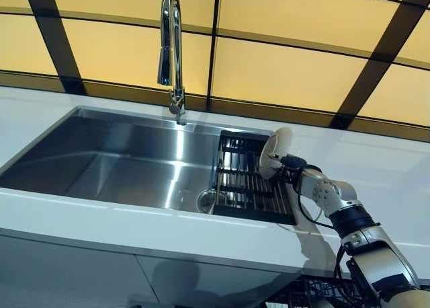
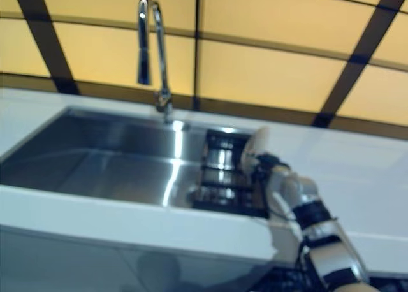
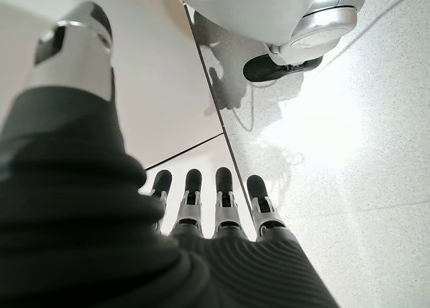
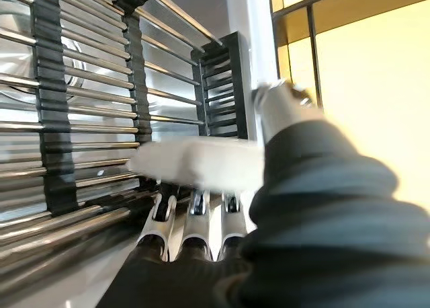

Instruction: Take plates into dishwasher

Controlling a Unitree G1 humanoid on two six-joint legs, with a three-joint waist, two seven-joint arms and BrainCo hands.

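Observation:
A white plate (image 1: 275,152) stands on edge at the right end of a dark slatted rack (image 1: 242,187) that lies over the right side of the steel sink (image 1: 101,163). My right hand (image 1: 295,165) reaches in from the right and is closing on the plate's rim. In the right wrist view the plate (image 4: 195,161) sits between my fingers (image 4: 195,210) and thumb, over the rack bars (image 4: 87,120). My left hand (image 3: 215,207) hangs over the floor with straight fingers and holds nothing.
A tall chrome faucet (image 1: 171,46) rises behind the sink. A white counter (image 1: 134,220) runs along the front and to the right. A dark wire rack (image 1: 302,296) shows below the counter edge at lower right. Yellow panels with dark frames stand behind.

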